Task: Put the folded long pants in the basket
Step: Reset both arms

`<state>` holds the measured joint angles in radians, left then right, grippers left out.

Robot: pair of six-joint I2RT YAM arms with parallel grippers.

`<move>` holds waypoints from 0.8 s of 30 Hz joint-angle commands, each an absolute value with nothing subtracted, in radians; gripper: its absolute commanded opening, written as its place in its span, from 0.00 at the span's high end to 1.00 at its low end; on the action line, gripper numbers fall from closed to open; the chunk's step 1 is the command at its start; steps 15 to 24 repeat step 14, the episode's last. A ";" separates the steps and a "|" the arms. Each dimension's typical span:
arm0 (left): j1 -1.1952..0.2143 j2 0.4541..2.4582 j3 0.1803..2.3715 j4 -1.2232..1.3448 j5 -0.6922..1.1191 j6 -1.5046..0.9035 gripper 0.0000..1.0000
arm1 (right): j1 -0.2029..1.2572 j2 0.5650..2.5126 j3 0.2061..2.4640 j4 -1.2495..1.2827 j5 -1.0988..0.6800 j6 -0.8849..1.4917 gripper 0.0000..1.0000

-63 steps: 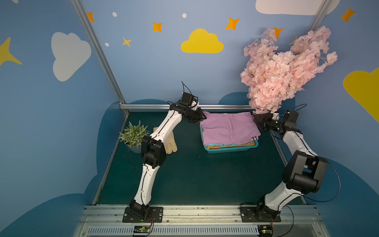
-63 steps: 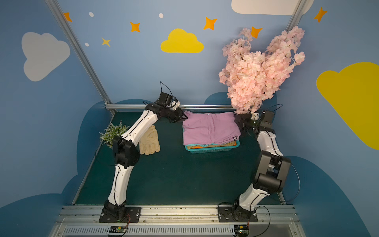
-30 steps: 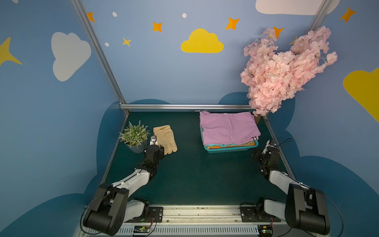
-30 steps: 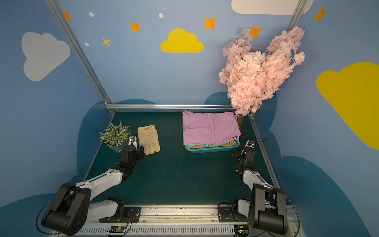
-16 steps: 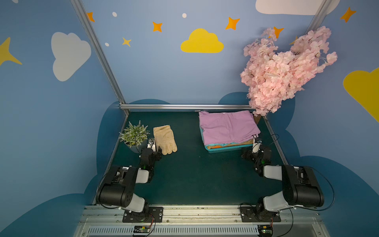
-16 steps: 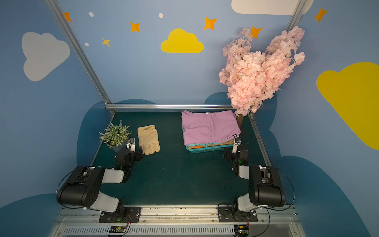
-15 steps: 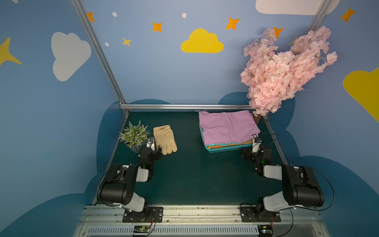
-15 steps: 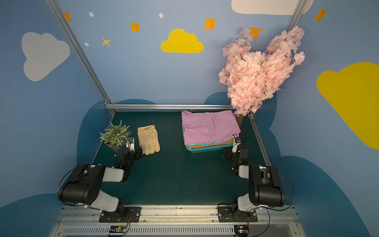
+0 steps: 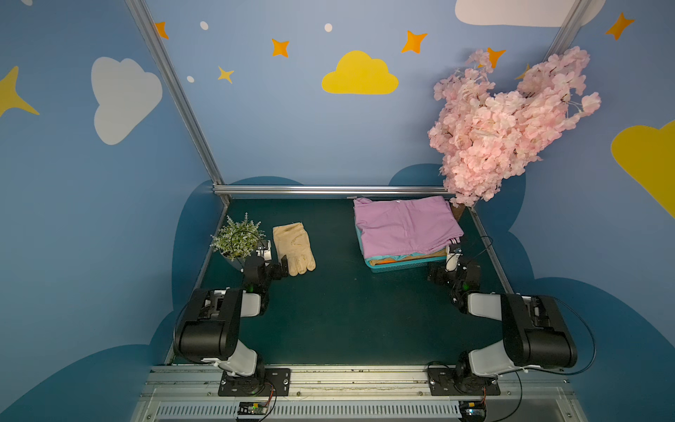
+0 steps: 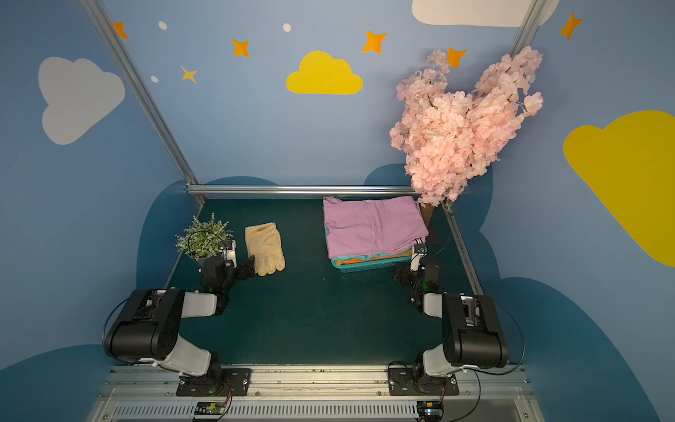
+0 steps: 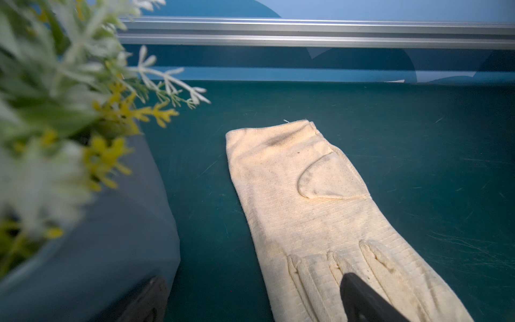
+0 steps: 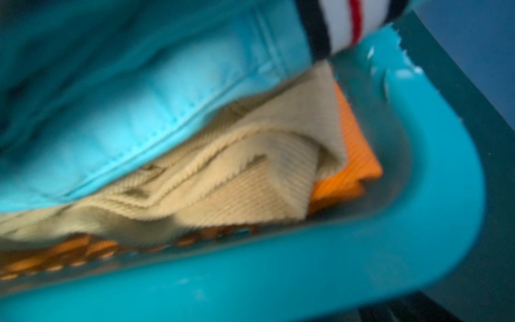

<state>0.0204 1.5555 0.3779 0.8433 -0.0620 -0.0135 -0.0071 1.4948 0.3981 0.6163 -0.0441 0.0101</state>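
- On the far right of the mat (image 9: 347,310), the pants (image 9: 405,226) are stacked in the basket (image 9: 401,266). Lilac is on top, then turquoise, tan and orange, and the lilac pair overhangs the rim.
- The right gripper (image 9: 447,265) is just beside the basket's near right corner, below the striped cuff. Its wrist view is filled by the rim (image 12: 278,278) and the layered edges. I cannot tell whether it touches the basket.
- I cannot tell whether the right jaws are apart or together.
- The left gripper (image 9: 274,255) is well apart from the basket, across the mat. Its jaws are spread wide and hold nothing. One finger (image 11: 362,301) is over the glove's (image 9: 294,248) fingertips and the other is by the plant (image 9: 239,237) pot.
- Two seconds ago both grippers were stretched out to the lilac pair's left and right edges. Both arms have since folded back toward the near rail.
- The stack, glove and plant lie as before.
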 commanded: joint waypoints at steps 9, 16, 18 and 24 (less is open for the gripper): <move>0.024 1.536 0.391 0.827 -0.049 -0.023 0.00 | 0.003 1.488 0.456 0.646 -0.057 0.005 0.02; 0.024 1.536 0.391 0.827 -0.049 -0.023 0.00 | 0.002 1.479 0.445 0.660 -0.060 0.003 0.02; 0.024 1.536 0.391 0.827 -0.049 -0.023 0.00 | 0.002 1.479 0.445 0.660 -0.060 0.003 0.02; 0.024 1.536 0.391 0.827 -0.049 -0.023 0.00 | 0.002 1.479 0.445 0.660 -0.060 0.003 0.02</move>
